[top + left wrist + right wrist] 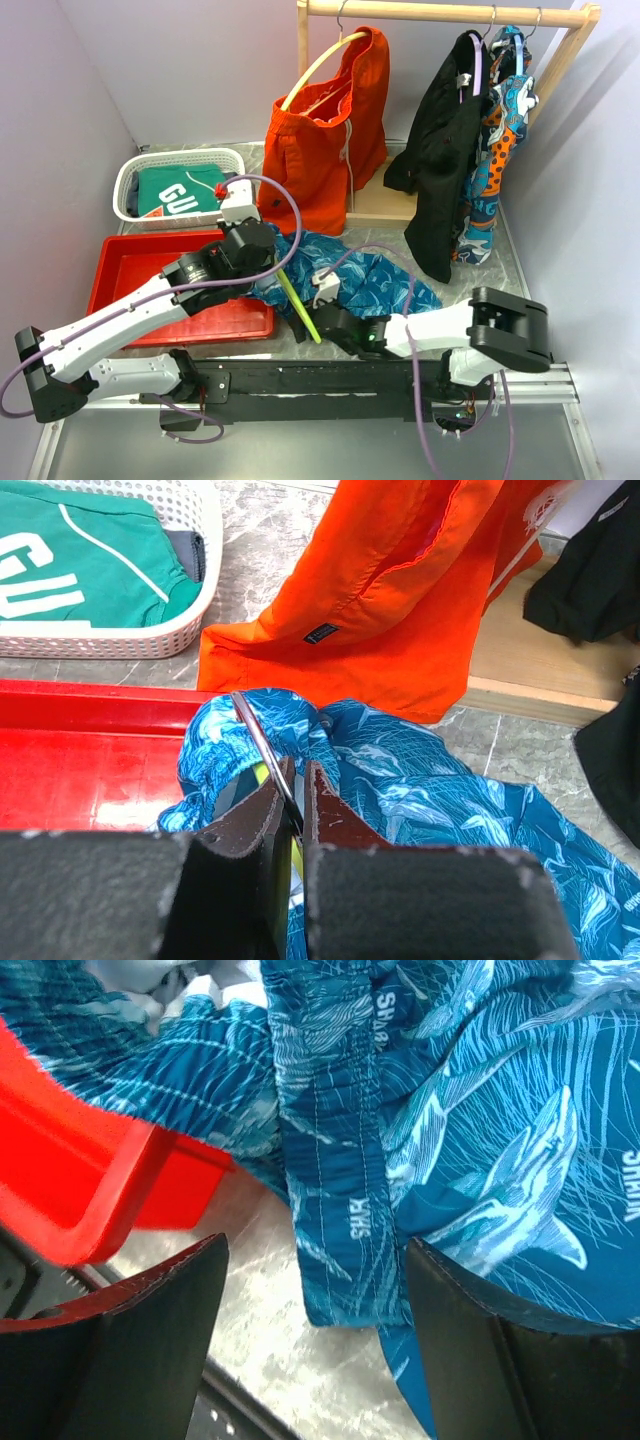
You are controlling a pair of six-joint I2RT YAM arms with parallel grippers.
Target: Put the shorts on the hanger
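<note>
The blue-and-teal shorts (365, 280) lie crumpled on the table, between the red tray and the rack's base. They also show in the left wrist view (440, 800) and fill the right wrist view (480, 1110). The lime-green hanger (298, 305) slants across their left part. Its metal hook (258, 738) runs between my left gripper's jaws. My left gripper (297, 780) is shut on that hook, over the shorts' left end (262, 252). My right gripper (315, 1250) is open low at the shorts' near edge (325, 312). A hem of the shorts hangs between its jaws, untouched.
A red tray (130, 275) lies left of the shorts. A white basket (128, 180) holds a green garment behind it. Orange shorts (325, 130) on a yellow hanger, a black garment (445, 160) and a patterned garment (500, 130) hang on the wooden rack (440, 12).
</note>
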